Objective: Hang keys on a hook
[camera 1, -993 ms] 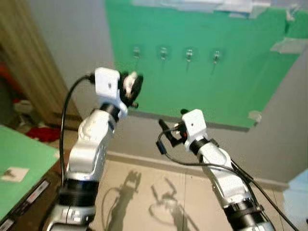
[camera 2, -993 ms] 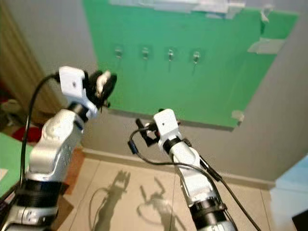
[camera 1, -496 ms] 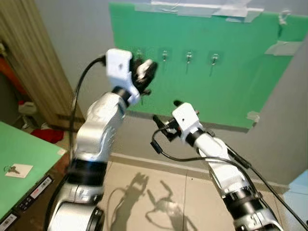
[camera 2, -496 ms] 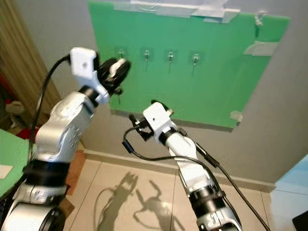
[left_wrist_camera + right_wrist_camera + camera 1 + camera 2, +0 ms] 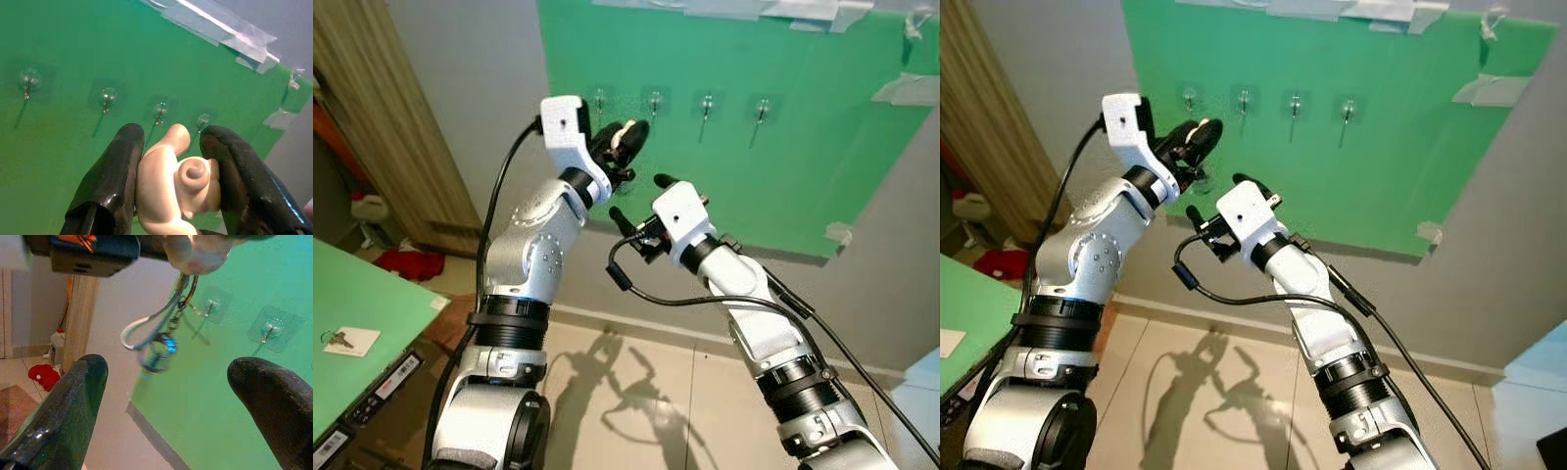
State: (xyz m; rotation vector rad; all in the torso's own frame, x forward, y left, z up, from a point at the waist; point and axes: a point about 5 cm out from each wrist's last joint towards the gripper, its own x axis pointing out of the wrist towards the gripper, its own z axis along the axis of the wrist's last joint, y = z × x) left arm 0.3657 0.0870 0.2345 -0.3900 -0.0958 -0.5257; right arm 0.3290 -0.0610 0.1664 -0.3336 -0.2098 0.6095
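Four clear adhesive hooks [image 5: 654, 101] sit in a row on a green board [image 5: 803, 157] taped to the wall. My left gripper [image 5: 625, 137] is raised just in front of the two leftmost hooks, shut on a pale beige figurine charm [image 5: 173, 186]. From the charm a key ring with a blue-tagged key [image 5: 156, 345] dangles free. My right gripper [image 5: 639, 199] is open just below and to the right of the left one, its fingers [image 5: 73, 396] spread on either side of the hanging keys without touching them.
A green table [image 5: 352, 294] at lower left carries a white card with another key [image 5: 347, 340]. A wooden panel [image 5: 391, 127] stands at left, with a white bottle [image 5: 370, 208] and red cloth [image 5: 401, 264] on the floor. Tiled floor lies below the arms.
My left arm has moved level with the charm, close to the left hooks. The right gripper has come up to just under it. The camera has also shifted.
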